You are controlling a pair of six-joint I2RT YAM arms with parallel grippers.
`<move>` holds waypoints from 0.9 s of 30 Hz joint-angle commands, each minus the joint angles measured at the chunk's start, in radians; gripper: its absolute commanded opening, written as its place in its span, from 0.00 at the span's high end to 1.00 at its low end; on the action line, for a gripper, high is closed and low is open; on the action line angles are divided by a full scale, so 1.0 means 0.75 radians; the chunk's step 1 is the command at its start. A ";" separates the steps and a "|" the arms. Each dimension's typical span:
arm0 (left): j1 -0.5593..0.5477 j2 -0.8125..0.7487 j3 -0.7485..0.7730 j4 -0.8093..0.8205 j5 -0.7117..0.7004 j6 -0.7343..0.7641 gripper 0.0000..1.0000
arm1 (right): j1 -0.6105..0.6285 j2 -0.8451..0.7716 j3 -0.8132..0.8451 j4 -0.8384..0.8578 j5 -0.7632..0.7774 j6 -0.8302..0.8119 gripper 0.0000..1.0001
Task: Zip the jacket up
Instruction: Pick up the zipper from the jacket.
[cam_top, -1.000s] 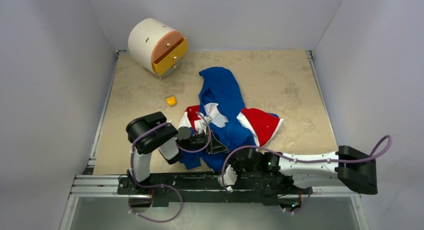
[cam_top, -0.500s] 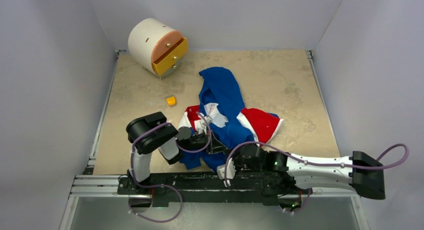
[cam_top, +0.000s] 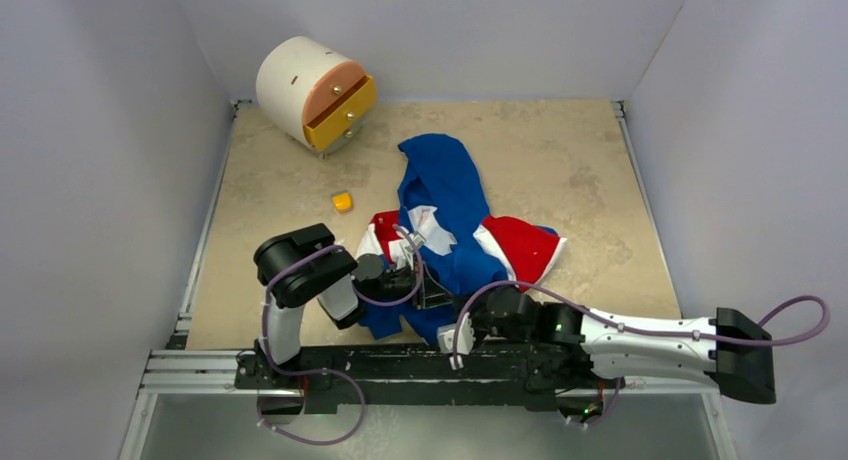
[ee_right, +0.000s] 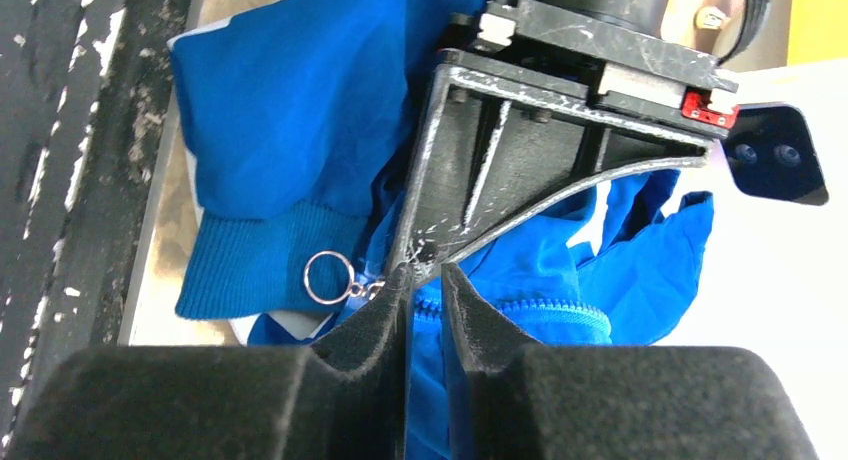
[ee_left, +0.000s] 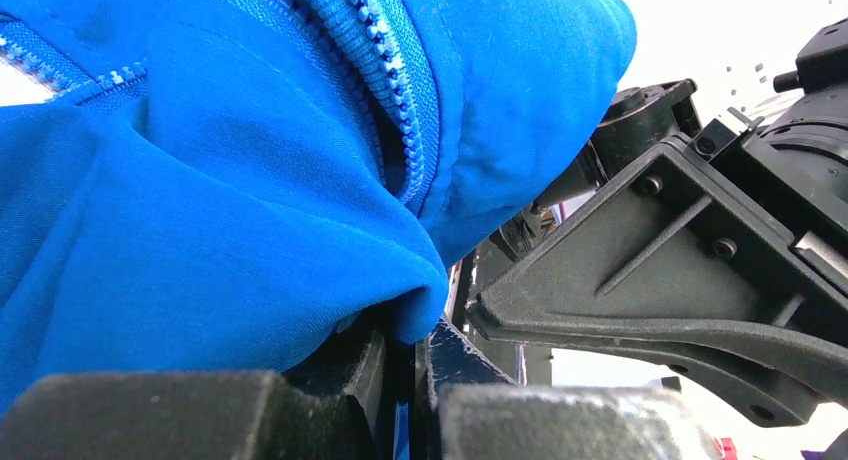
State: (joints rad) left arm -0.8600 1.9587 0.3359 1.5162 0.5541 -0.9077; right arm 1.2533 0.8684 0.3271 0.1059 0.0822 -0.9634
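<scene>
The jacket [cam_top: 450, 225] lies crumpled mid-table, royal blue with white and red panels. My left gripper [cam_top: 436, 292] is at its near hem and is shut on a fold of blue fabric [ee_left: 300, 280], with the zipper teeth [ee_left: 395, 90] just above the jaws [ee_left: 412, 380]. My right gripper [cam_top: 464, 314] comes in from the right, close to the left one. Its pads [ee_right: 380, 320] are starting to open at the blue zipper edge [ee_right: 530, 305]. A metal ring pull [ee_right: 327, 278] hangs just left of the fingers, next to the ribbed hem [ee_right: 260, 265].
A small yellow block [cam_top: 343, 201] sits left of the jacket. A white cylinder with a yellow and orange drawer [cam_top: 315, 90] stands at the back left. The black mounting rail [cam_top: 400, 365] runs along the near edge. White walls enclose the table.
My right arm's elbow has swung out to the right and its gripper has risen a little at the jacket's near hem beside the left gripper. The left arm has held still.
</scene>
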 commanded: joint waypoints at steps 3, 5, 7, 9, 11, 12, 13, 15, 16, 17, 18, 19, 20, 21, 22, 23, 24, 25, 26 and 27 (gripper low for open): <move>-0.007 0.013 0.011 0.279 0.021 -0.029 1.00 | -0.004 -0.045 0.045 -0.241 -0.105 -0.149 0.75; -0.007 0.016 0.012 0.278 0.022 -0.029 1.00 | -0.004 -0.052 0.034 -0.274 -0.131 -0.219 0.71; -0.007 0.016 0.014 0.277 0.022 -0.031 1.00 | -0.004 -0.060 0.019 -0.295 -0.183 -0.315 0.63; -0.007 0.020 0.017 0.279 0.024 -0.035 1.00 | -0.004 -0.051 -0.003 -0.275 -0.199 -0.383 0.57; -0.009 0.021 0.020 0.279 0.024 -0.039 1.00 | -0.004 -0.020 -0.015 -0.225 -0.164 -0.422 0.53; -0.010 0.021 0.021 0.279 0.026 -0.039 1.00 | -0.005 -0.007 -0.021 -0.195 -0.144 -0.442 0.52; -0.009 0.019 0.021 0.279 0.026 -0.041 1.00 | -0.006 0.009 -0.021 -0.172 -0.134 -0.456 0.51; -0.009 0.020 0.020 0.279 0.026 -0.043 1.00 | -0.004 0.046 -0.016 -0.148 -0.115 -0.488 0.49; -0.009 0.020 0.019 0.279 0.026 -0.043 1.00 | -0.003 0.068 -0.012 -0.147 -0.112 -0.509 0.49; -0.009 0.021 0.022 0.280 0.028 -0.045 1.00 | -0.005 0.087 -0.005 -0.147 -0.111 -0.531 0.49; -0.009 0.021 0.024 0.279 0.029 -0.045 1.00 | -0.005 0.101 0.000 -0.147 -0.112 -0.547 0.49; -0.010 0.021 0.023 0.278 0.030 -0.046 1.00 | -0.005 0.112 0.001 -0.147 -0.101 -0.563 0.49; -0.011 0.022 0.026 0.278 0.031 -0.047 1.00 | -0.005 0.121 0.002 -0.118 -0.082 -0.584 0.49; -0.011 0.023 0.028 0.278 0.033 -0.048 1.00 | -0.003 0.134 0.003 -0.114 -0.067 -0.597 0.50; -0.011 0.025 0.030 0.278 0.035 -0.049 1.00 | -0.004 0.142 0.005 -0.116 -0.061 -0.607 0.50; -0.011 0.025 0.034 0.278 0.038 -0.051 1.00 | -0.004 0.151 0.006 -0.122 -0.053 -0.617 0.51; -0.011 0.025 0.034 0.278 0.040 -0.052 1.00 | -0.003 0.161 0.007 -0.128 -0.044 -0.627 0.51; -0.011 0.025 0.035 0.278 0.042 -0.052 1.00 | -0.002 0.169 0.006 -0.130 -0.035 -0.638 0.51; -0.011 0.025 0.035 0.278 0.042 -0.053 1.00 | -0.002 0.176 0.005 -0.125 -0.027 -0.645 0.52; -0.011 0.026 0.036 0.277 0.043 -0.054 1.00 | -0.002 0.184 0.002 -0.116 -0.014 -0.656 0.53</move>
State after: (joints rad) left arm -0.8593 1.9732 0.3401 1.5002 0.5472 -0.9249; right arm 1.2503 0.9802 0.3222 0.0036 0.0170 -1.3754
